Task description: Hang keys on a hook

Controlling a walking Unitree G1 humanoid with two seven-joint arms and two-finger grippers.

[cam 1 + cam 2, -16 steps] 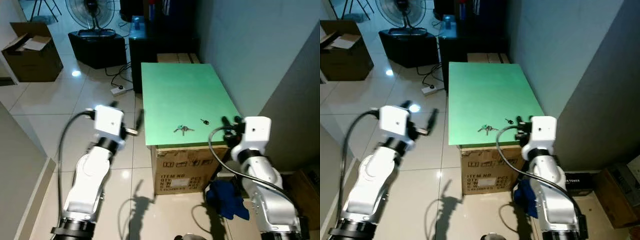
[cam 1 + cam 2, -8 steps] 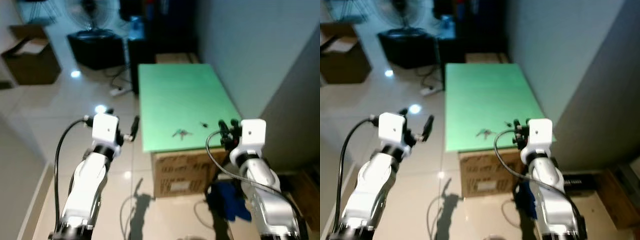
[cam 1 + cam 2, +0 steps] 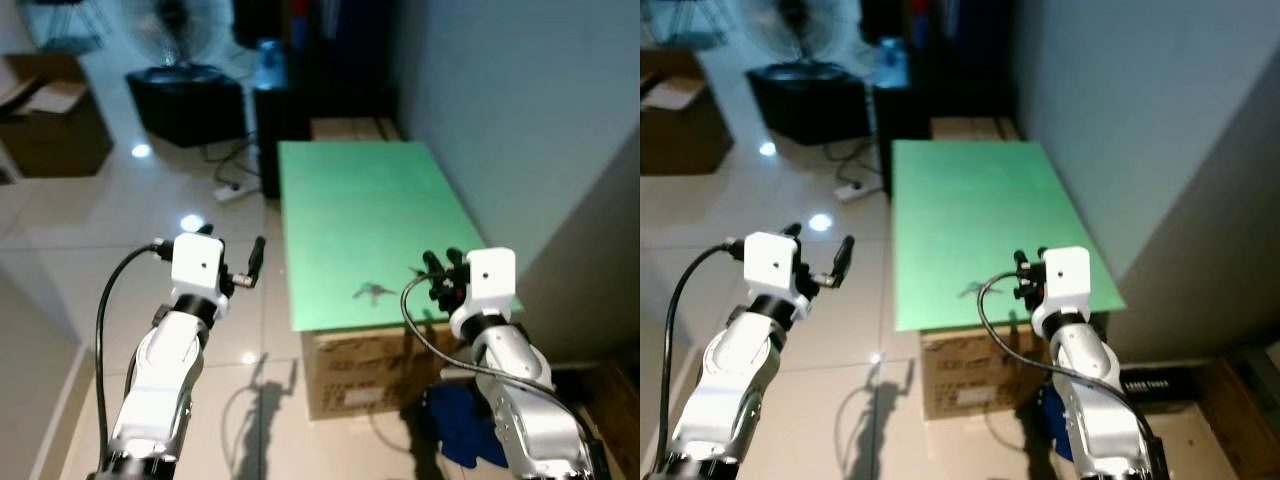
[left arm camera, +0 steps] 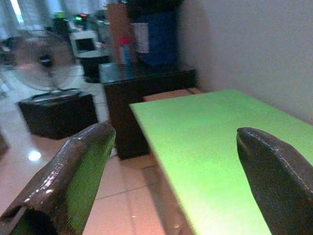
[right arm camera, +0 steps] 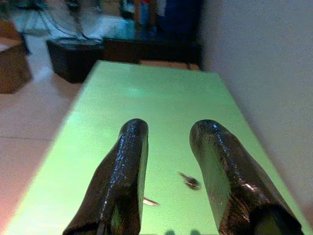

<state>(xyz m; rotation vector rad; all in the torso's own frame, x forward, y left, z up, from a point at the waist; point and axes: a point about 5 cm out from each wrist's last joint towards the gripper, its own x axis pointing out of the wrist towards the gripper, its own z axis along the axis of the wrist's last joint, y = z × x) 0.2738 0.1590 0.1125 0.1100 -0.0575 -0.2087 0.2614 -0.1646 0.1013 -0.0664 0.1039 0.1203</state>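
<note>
Green tabletop (image 3: 360, 200) carries keys (image 3: 372, 291) near its front edge, just beyond my right gripper (image 3: 441, 266), fingers parted, empty; left gripper (image 3: 255, 262) farther, wide open.

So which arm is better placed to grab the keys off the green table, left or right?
Right, probably. The right gripper hangs at the near edge of the green table, its open fingers pointing toward the keys close ahead. The left gripper is off the table's left side, above the floor.
</note>
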